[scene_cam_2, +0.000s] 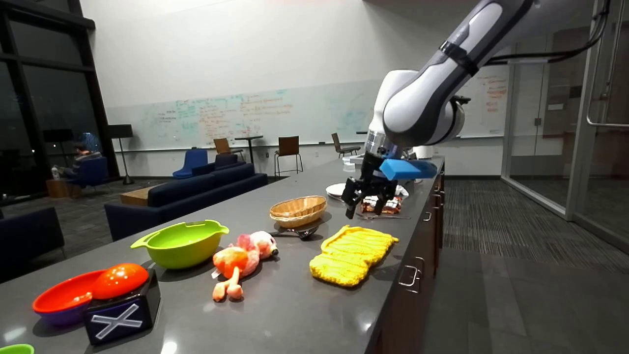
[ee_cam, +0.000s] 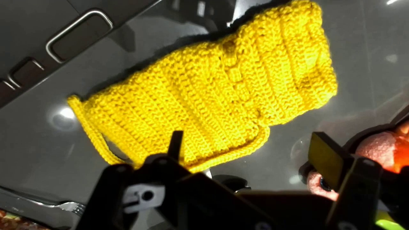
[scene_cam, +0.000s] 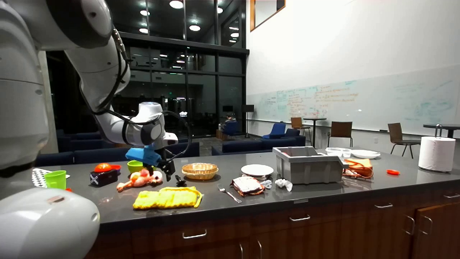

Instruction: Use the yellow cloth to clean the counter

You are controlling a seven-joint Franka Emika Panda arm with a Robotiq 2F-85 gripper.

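Note:
The yellow cloth is a thick knitted piece with a corded loop edge. It lies flat near the front edge of the dark grey counter [scene_cam: 118,207] in both exterior views [scene_cam: 167,198] [scene_cam_2: 351,253]. In the wrist view the cloth [ee_cam: 204,95] fills the upper middle. My gripper [scene_cam_2: 364,212] is open and empty, pointing down above the counter. It hovers higher than the cloth, near its loop end, without touching it. In the wrist view the gripper's fingers [ee_cam: 249,137] are wide apart; the left one overlaps the cloth's lower edge in the picture.
A pink plush flamingo [scene_cam_2: 245,260], a black utensil [scene_cam_2: 302,232] and a wicker basket [scene_cam: 200,172] lie close by. A fork [scene_cam: 230,193], a snack packet [scene_cam: 248,186] and a grey bin [scene_cam: 309,169] stand farther along. A green bowl [scene_cam_2: 184,246] is behind the flamingo.

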